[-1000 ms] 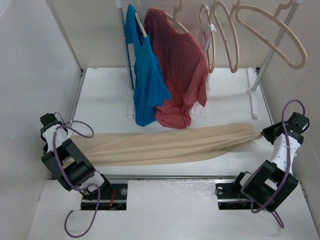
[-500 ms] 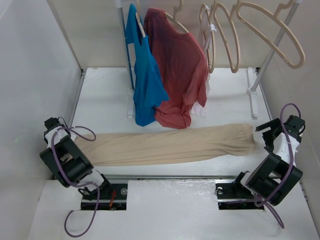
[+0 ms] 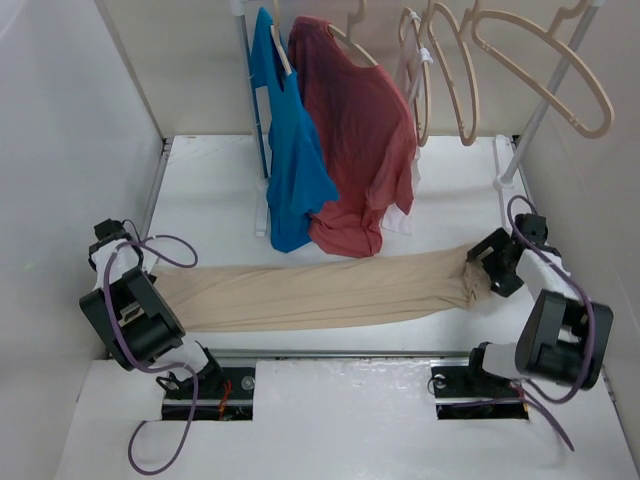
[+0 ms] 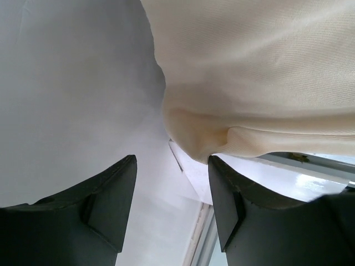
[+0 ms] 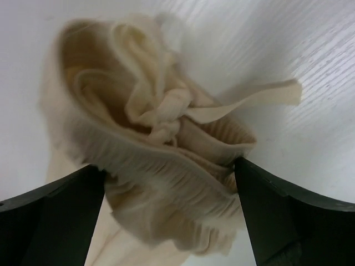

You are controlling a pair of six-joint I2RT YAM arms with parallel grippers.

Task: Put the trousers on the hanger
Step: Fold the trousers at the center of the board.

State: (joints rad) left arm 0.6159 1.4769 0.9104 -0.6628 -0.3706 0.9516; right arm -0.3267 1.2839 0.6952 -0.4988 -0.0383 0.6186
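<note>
Right wrist: the right gripper [image 5: 169, 169] stands wide around the bunched end of the trousers [image 5: 150, 133]. The left gripper [image 4: 172, 160] gapes empty beside the other end, the cloth laid lengthwise, likely for draping.

White tabletop [image 3: 200, 190] lying under soft even light, pale walls [image 3: 60, 120] closing in at nine, twelve and three o'clock, white rack [image 3: 540, 115] standing toward one o'clock
</note>
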